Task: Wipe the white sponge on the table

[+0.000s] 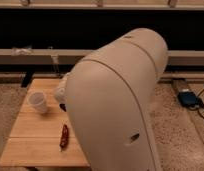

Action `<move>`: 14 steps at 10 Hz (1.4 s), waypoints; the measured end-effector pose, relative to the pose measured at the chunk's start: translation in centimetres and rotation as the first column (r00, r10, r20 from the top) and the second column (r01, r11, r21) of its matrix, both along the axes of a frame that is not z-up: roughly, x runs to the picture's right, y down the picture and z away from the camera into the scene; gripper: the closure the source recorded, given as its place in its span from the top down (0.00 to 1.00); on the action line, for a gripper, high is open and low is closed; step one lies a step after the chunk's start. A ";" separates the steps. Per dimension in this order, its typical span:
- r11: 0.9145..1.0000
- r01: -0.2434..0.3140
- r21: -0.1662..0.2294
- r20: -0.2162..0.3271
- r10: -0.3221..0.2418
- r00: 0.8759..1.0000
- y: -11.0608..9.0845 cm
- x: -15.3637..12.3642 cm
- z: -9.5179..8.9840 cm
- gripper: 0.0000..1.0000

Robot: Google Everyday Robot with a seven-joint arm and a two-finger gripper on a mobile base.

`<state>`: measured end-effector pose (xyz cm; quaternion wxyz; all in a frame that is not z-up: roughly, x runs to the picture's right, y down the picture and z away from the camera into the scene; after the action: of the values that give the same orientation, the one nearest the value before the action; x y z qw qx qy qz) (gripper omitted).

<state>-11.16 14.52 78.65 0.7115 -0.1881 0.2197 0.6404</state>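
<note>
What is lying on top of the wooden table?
A white cup and a long red thing lie on the table. The robot arm covers the rest, hiding the gripper and any sponge behind it.

Light wooden slatted table (30, 142) on speckled floor (5, 100). Near its left rear, upright white cup (38, 102); toward the front, red chilli pepper (64, 137) lying lengthwise. Right side covered by cream arm shell (115, 100), gripper hidden behind.

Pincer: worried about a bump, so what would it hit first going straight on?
Cannot tell: the pincer is hidden behind the arm's big shell, seemingly over the table. Probably the table comes first; the white cup stands to one side.
</note>
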 end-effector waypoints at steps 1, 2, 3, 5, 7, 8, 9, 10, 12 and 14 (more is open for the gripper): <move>1.000 0.007 -0.005 0.005 -0.007 1.000 0.6 -0.6 0.8 0.00; 1.000 0.018 -0.011 0.010 -0.018 1.000 1.1 -0.8 1.6 0.00; 1.000 0.023 -0.018 0.011 -0.023 1.000 1.4 -0.9 2.1 0.00; 0.999 0.040 -0.023 0.023 -0.039 0.999 2.0 -1.6 2.6 0.00; 0.998 0.065 -0.027 0.037 -0.064 0.997 2.6 -2.3 2.8 0.00; 0.997 0.075 -0.032 0.039 -0.074 0.997 3.0 -2.5 3.1 0.00; 0.996 0.080 -0.037 0.040 -0.079 0.996 3.3 -2.7 3.3 0.00; 0.995 0.087 -0.045 0.035 -0.086 0.996 3.8 -2.6 3.7 0.00; 0.994 0.093 -0.056 0.023 -0.092 0.995 4.2 -2.2 4.2 0.00; 0.995 0.075 -0.064 -0.007 -0.076 0.997 4.2 -0.8 4.9 0.00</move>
<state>-11.95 18.71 83.58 0.7277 -0.1993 0.2504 0.6066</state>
